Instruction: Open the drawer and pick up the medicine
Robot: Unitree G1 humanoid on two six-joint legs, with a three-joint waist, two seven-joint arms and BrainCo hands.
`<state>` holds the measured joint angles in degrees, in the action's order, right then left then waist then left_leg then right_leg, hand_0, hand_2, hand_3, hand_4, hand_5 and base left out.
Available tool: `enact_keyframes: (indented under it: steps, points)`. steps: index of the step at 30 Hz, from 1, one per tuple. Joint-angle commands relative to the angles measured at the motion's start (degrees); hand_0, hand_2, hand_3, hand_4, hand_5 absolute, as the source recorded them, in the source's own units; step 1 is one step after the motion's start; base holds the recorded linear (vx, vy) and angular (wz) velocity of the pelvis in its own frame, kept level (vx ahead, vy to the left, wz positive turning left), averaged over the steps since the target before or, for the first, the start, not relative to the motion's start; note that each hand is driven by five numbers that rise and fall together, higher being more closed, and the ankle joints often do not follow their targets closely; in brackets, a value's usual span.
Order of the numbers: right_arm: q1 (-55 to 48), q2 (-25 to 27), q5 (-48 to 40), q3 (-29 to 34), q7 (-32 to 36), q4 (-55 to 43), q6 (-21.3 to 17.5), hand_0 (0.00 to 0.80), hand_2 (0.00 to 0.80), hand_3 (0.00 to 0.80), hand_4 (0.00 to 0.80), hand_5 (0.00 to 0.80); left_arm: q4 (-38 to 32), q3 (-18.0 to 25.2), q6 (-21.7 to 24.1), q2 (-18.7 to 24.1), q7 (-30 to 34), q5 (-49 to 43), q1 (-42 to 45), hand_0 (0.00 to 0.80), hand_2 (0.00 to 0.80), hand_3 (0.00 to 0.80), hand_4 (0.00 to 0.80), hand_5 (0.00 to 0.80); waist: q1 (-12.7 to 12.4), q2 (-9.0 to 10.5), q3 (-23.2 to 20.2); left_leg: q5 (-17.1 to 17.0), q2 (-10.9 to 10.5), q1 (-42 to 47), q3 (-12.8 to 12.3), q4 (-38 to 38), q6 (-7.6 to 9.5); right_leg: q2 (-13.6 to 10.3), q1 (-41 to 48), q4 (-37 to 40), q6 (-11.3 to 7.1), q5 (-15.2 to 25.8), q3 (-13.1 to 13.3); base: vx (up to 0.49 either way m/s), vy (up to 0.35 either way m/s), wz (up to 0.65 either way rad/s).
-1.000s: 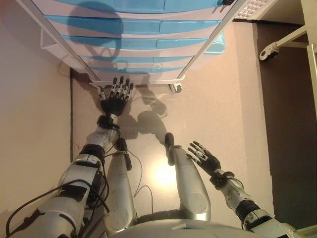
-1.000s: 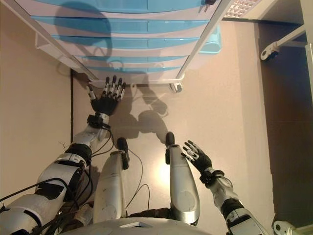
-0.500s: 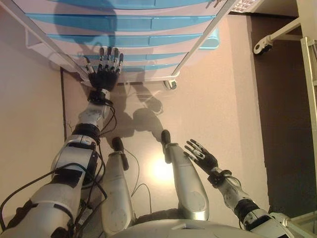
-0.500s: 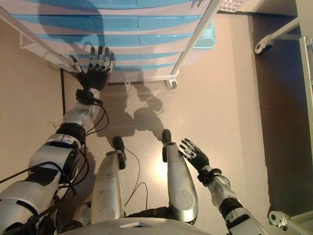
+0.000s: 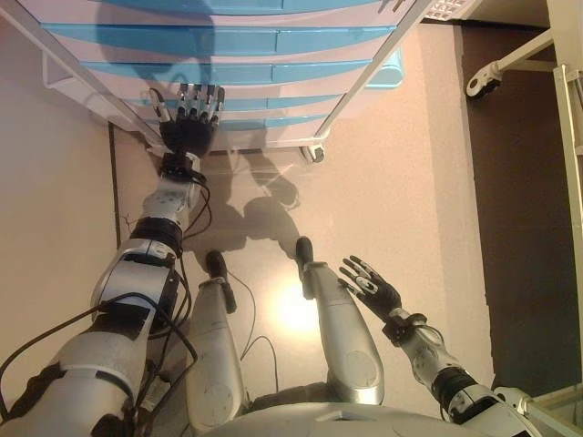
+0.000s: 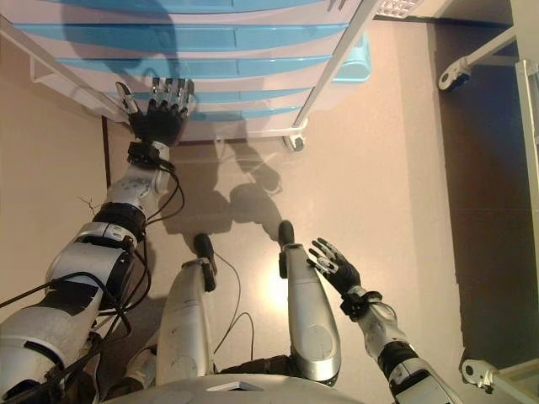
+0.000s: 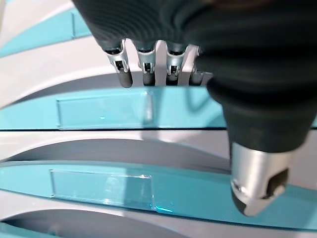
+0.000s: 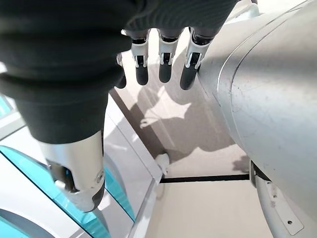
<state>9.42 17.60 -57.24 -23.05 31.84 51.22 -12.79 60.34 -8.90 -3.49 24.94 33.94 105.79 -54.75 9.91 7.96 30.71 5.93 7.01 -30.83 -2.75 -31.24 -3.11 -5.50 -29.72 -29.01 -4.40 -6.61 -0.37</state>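
Observation:
A white drawer cabinet point(image 5: 228, 82) with several blue drawer fronts stands on castors ahead of me; all drawers are shut. My left hand point(image 5: 189, 123) is open, its fingers straight and spread, in front of the lower drawers at the cabinet's left side. In the left wrist view its fingertips point(image 7: 148, 74) reach the white recess above a blue drawer front point(image 7: 124, 109). My right hand point(image 5: 372, 284) is open and empty, low by my right side. No medicine shows in any view.
A castor point(image 5: 314, 153) sits under the cabinet's right front post. A white frame with a castor point(image 5: 481, 84) stands at the far right on a darker strip of floor. A dark seam point(image 5: 113, 173) runs along the floor at the left.
My left hand has risen from near the cabinet's base to the lower drawer fronts. The view has shifted a little. My right hand has stayed put.

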Motion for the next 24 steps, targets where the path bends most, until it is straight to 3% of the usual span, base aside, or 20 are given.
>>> enact_keyframes:
  steps: [1,3,5,6,7,23,24]
  points:
    - [-6.84,2.61,0.43,-5.09,2.37,-0.18,0.57,0.000,0.000,0.000,0.000,0.000,-6.87,-0.19,1.40,2.56,4.56,2.90,-8.70,0.000,0.000,0.000,0.000,0.000,0.46,-0.29,-0.92,4.50,-1.47,-1.00,-2.88,-1.98,0.84,0.71,-0.64,6.99,-0.37,6.81,0.27,0.000,0.000,0.00]
    - [-6.78,2.71,0.32,-5.11,2.28,-0.04,0.63,0.000,0.000,0.000,0.000,0.000,-7.36,-0.23,1.82,2.73,5.62,3.20,-8.84,0.000,0.000,0.000,0.000,0.000,0.39,-0.30,-0.92,4.47,-1.52,-0.83,-2.79,-1.81,0.80,0.80,-0.46,7.10,-0.31,6.75,0.31,0.000,0.000,0.00]
    - [-6.61,2.66,0.42,-5.00,2.31,0.03,0.84,0.000,0.000,0.000,0.000,0.000,-7.89,-0.29,2.15,2.82,6.84,3.41,-9.06,0.602,0.602,0.602,0.602,0.602,0.31,-0.24,-0.92,4.28,-1.48,-0.41,-2.73,-1.20,0.70,0.87,0.04,7.70,-0.24,6.82,0.23,0.000,0.000,0.00]
    - [-6.59,2.60,0.31,-5.10,2.26,-0.01,0.84,0.000,0.000,0.000,0.000,0.000,-8.21,-0.33,2.41,2.80,7.12,3.40,-9.05,0.653,0.653,0.653,0.653,0.653,0.25,-0.19,-0.92,4.21,-1.47,-0.29,-2.71,-1.02,0.63,0.90,0.22,7.96,-0.23,6.87,0.20,0.000,0.000,0.00]
    - [-6.61,2.61,0.27,-5.13,2.47,0.11,0.74,0.000,0.000,0.000,0.000,0.000,-8.45,-0.32,2.62,2.82,7.37,3.25,-8.93,0.800,0.800,0.800,0.800,0.800,0.18,-0.12,-0.92,4.15,-1.46,-0.18,-2.66,-0.86,0.60,0.94,0.39,8.18,-0.23,6.92,0.16,0.000,0.000,0.00]
    - [-5.90,1.51,1.48,-4.78,1.90,-0.22,1.04,0.000,0.000,0.000,0.000,0.000,-4.98,0.98,-1.53,0.01,10.66,1.45,-2.09,0.800,0.800,0.800,0.800,0.800,-1.52,-0.09,-0.92,1.45,-1.35,2.59,-0.94,3.53,-0.25,1.42,3.49,9.48,0.03,6.25,-1.83,-0.017,-0.030,0.04]
    - [-5.97,1.38,1.70,-4.74,1.71,-0.55,1.06,0.000,0.000,0.000,0.000,0.000,-4.76,1.18,-1.78,-0.28,11.12,1.33,-1.10,0.800,0.800,0.800,0.800,0.800,-1.62,0.19,-0.92,-0.47,-1.40,1.91,-1.26,4.04,-0.06,1.29,3.02,9.99,0.42,7.60,-2.27,-0.110,-0.079,0.10]
